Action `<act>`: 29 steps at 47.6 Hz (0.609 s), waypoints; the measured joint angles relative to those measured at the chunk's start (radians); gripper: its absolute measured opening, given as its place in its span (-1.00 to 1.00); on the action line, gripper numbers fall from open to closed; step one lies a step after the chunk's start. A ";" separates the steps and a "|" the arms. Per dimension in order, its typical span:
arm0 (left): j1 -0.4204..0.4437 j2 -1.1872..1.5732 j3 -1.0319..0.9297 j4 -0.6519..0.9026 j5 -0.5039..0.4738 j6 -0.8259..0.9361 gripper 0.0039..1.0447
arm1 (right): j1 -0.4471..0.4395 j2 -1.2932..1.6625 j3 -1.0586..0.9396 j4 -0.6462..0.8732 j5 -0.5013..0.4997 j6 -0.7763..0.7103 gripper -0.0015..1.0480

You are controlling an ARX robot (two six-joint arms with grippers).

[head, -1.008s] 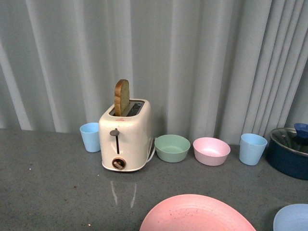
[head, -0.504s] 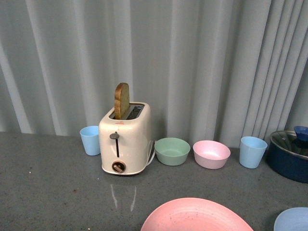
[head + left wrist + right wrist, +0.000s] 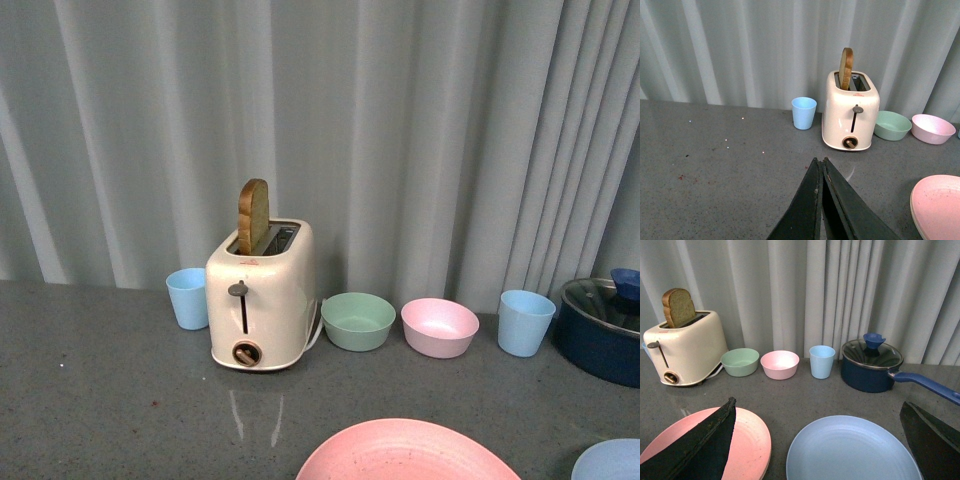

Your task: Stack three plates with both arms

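The pink plate (image 3: 405,455) lies at the table's near edge; it also shows in the left wrist view (image 3: 939,205) and the right wrist view (image 3: 747,445). The light blue plate (image 3: 612,462) lies to its right, apart from it, and fills the space under my right gripper (image 3: 817,402), which is open and empty, one finger over the pink plate. My left gripper (image 3: 820,161) is shut and empty above bare table, left of the pink plate. The cream-beige plate is not in view. Neither arm shows in the front view.
A cream toaster (image 3: 260,295) with a slice of bread stands at the back, a blue cup (image 3: 187,297) to its left. A green bowl (image 3: 358,320), a pink bowl (image 3: 439,327) and another blue cup (image 3: 525,322) follow. A dark blue lidded pot (image 3: 871,365) stands far right.
Everything in the front view has slid slightly lower in the frame, so less of both plates shows. Nothing on the table has moved against the other things.
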 joint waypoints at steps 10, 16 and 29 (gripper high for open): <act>0.000 -0.084 0.000 -0.083 0.000 0.000 -0.94 | 0.000 0.000 0.000 0.000 0.000 0.000 0.86; 0.000 -0.127 0.000 -0.124 0.000 0.000 -0.94 | 0.000 0.000 0.000 0.000 0.000 0.000 0.86; 0.000 -0.205 0.000 -0.201 0.000 0.000 -0.94 | 0.000 0.000 0.000 0.000 0.000 0.000 0.86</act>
